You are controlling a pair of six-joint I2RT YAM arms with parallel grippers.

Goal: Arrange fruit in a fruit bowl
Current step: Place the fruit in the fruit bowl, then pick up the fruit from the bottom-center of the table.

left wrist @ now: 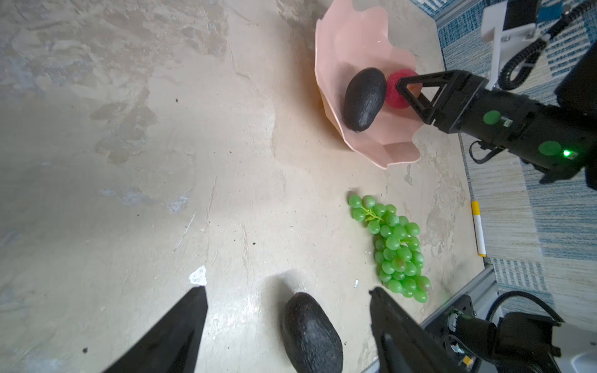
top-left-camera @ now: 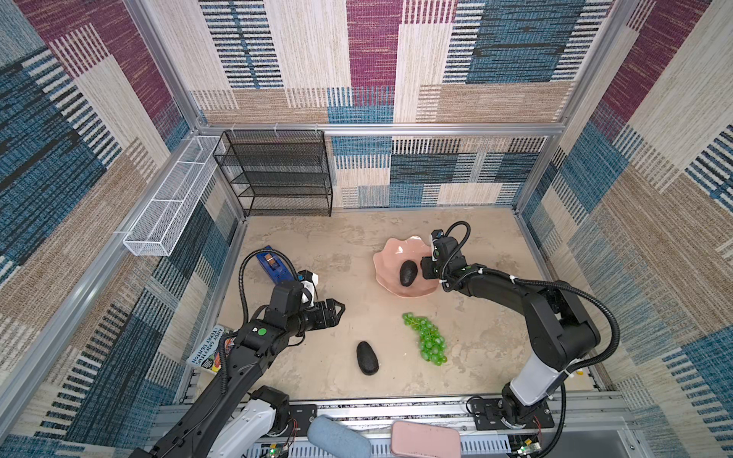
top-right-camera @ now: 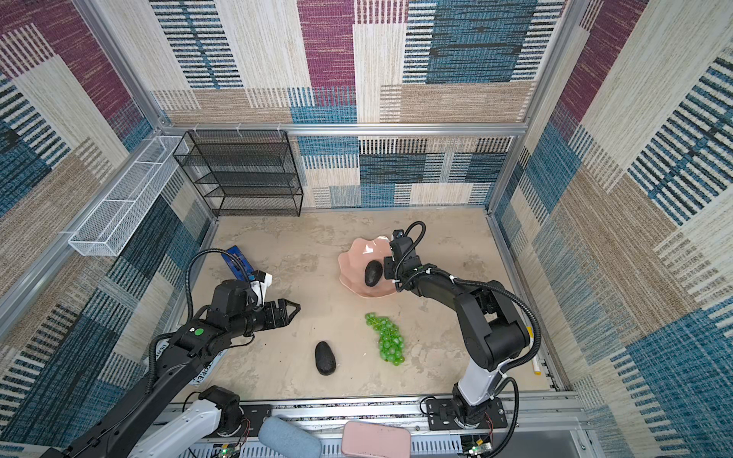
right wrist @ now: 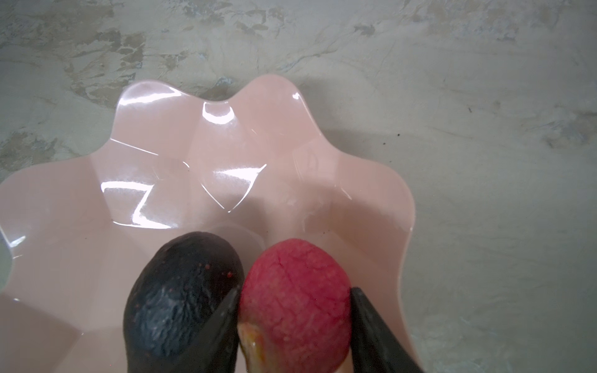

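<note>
The pale pink scalloped fruit bowl (top-left-camera: 382,257) (top-right-camera: 349,257) (left wrist: 352,35) (right wrist: 258,145) stands at the back right of the table. One dark avocado (top-left-camera: 407,273) (top-right-camera: 373,273) (left wrist: 365,98) (right wrist: 181,297) lies inside it. My right gripper (top-left-camera: 426,269) (left wrist: 410,90) (right wrist: 295,289) reaches into the bowl, opening around the small red apple (left wrist: 394,97) (right wrist: 295,258), which touches that avocado. A second avocado (top-left-camera: 367,358) (top-right-camera: 325,358) (left wrist: 311,332) lies on the table near the front. The green grapes (top-left-camera: 427,339) (top-right-camera: 386,339) (left wrist: 395,248) lie to its right. My left gripper (top-left-camera: 337,311) (top-right-camera: 295,309) (left wrist: 287,290) hovers open, up and left of the table avocado, holding nothing.
A black mesh rack (top-left-camera: 277,174) and a white wire basket (top-left-camera: 170,198) sit at the back left. A blue tape dispenser (top-left-camera: 271,263) and a book (top-left-camera: 210,349) lie behind my left arm. A marker (left wrist: 478,232) lies at the right edge. A flat pink rounded rectangle (top-left-camera: 425,438) rests on the front rail.
</note>
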